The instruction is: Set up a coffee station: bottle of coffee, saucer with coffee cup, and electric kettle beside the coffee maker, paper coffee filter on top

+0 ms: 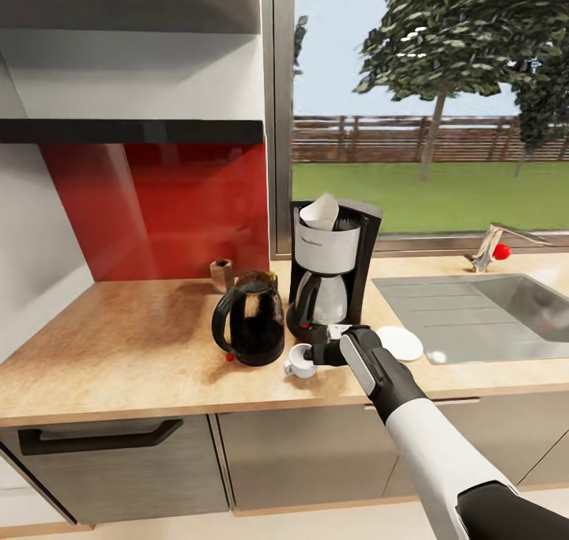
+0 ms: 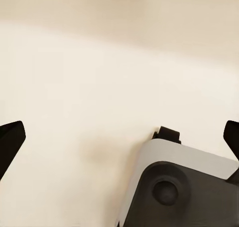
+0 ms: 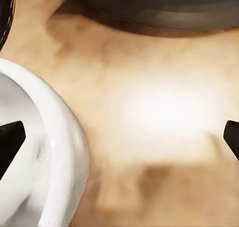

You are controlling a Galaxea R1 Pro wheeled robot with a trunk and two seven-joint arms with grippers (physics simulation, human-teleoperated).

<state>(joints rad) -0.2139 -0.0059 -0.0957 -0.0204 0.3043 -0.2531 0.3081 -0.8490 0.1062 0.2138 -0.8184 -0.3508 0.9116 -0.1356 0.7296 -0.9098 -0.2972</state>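
Head view, left to right: the coffee bottle (image 1: 222, 274) stands at the backsplash; the electric kettle (image 1: 249, 318) sits beside the coffee maker (image 1: 330, 275), which carries a paper filter (image 1: 320, 212). Your right gripper (image 1: 314, 356) meets the tilted coffee cup (image 1: 299, 360), fingers spread, one inside the rim. The saucer (image 1: 401, 342) lies beside the sink (image 1: 506, 309). Left gripper (image 2: 119, 137) fingers are apart.

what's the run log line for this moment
right gripper: open at coffee cup | cup: on countertop, off saucer | filter: on coffee maker | kettle: beside maker
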